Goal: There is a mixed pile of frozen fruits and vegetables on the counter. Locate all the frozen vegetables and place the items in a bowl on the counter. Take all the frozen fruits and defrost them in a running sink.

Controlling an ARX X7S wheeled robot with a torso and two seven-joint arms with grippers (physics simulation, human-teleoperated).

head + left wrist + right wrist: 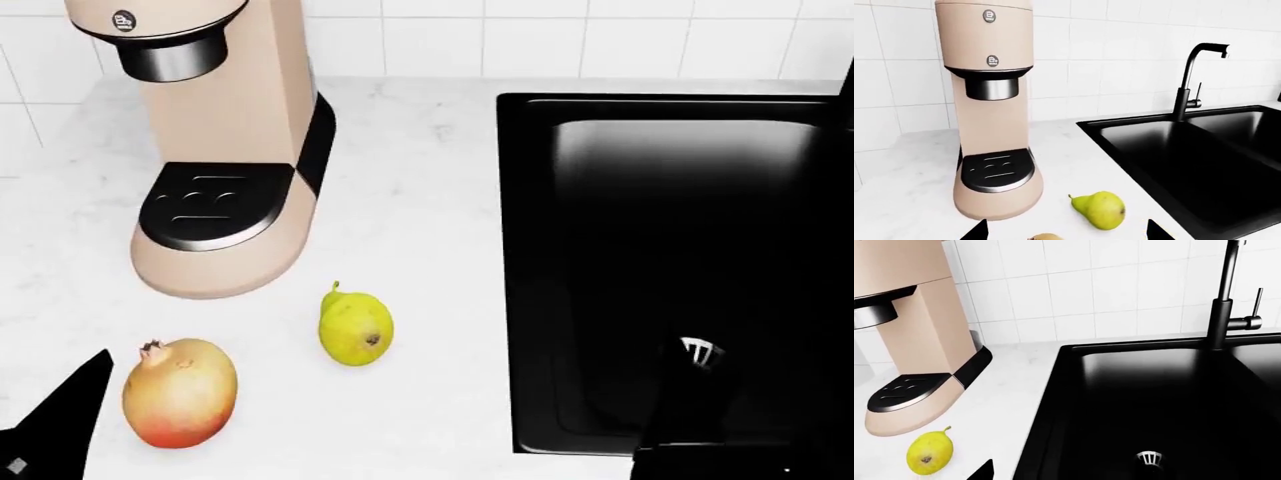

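Two frozen fruits lie on the white counter (414, 190), near its front edge and left of the black sink (534, 260). The yellow-green pear (355, 327) rests on its side, stem pointing toward the back wall, between a tan coffee machine (214, 150) and the sink's left rim. The round tan-to-red fruit (179, 392) sits further left, apart from the pear.

Your left gripper (60, 420) hangs just beside the round fruit; its dark fingertips look spread wide in the wrist view. Only a sliver of your right arm shows over the basin, so you cannot tell that hand's state.

Lower the left gripper straight over the round fruit, close across its widest part, and keep clear of the machine's base.
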